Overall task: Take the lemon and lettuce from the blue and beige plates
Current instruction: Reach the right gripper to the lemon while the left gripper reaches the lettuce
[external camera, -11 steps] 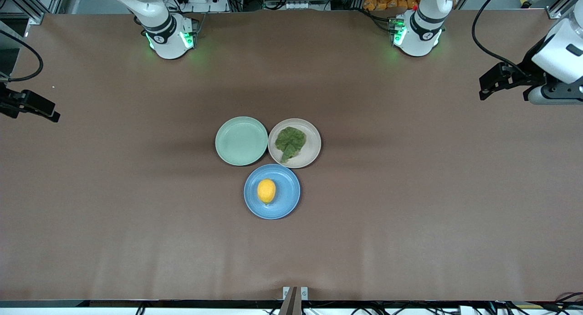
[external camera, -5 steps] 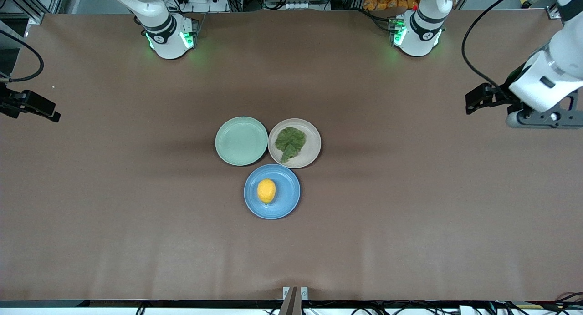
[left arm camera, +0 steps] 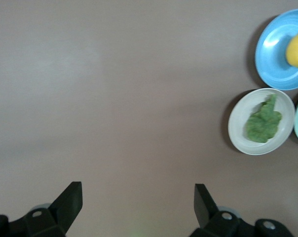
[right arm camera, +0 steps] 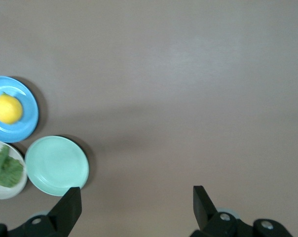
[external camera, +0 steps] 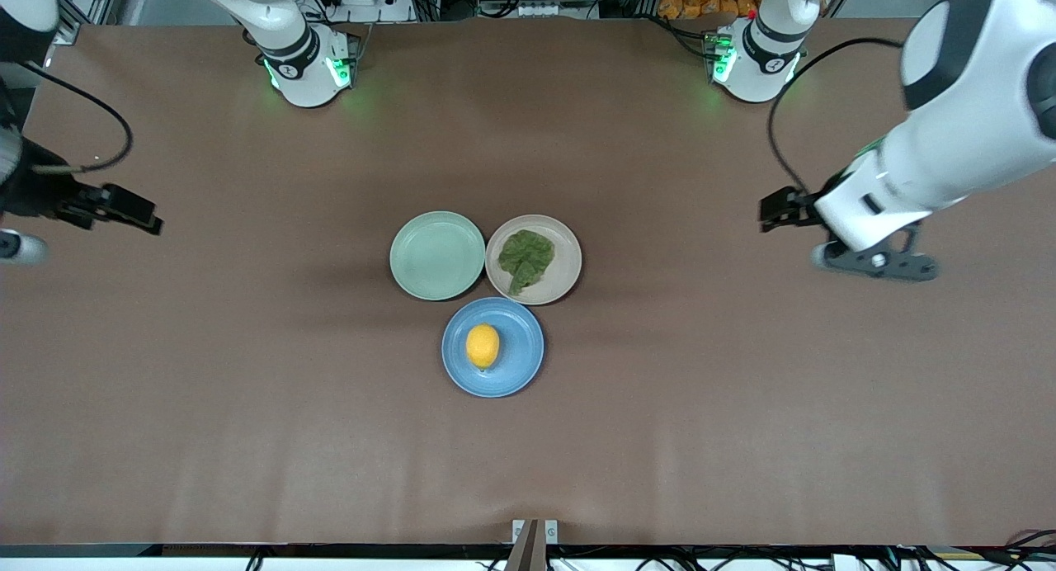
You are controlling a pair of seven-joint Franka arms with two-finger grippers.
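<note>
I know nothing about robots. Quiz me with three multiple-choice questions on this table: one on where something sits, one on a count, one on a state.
1. Where is the lemon?
A. on the blue plate
B. on the mint-green plate
C. on the bare table

2. How many plates are there?
A. two
B. three
C. four

3. What state is the left gripper in?
A. shut on the lettuce
B. shut on nothing
C. open, holding nothing

Answers:
1 A: the yellow fruit rests inside the blue rim.
2 B: blue, mint-green and the beige plate.
3 C: the left wrist view shows jaws apart over bare table.

Yellow lemon (external camera: 483,346) on blue plate (external camera: 520,366); crinkled green lettuce (external camera: 525,258) on beige plate (external camera: 564,276).
</note>
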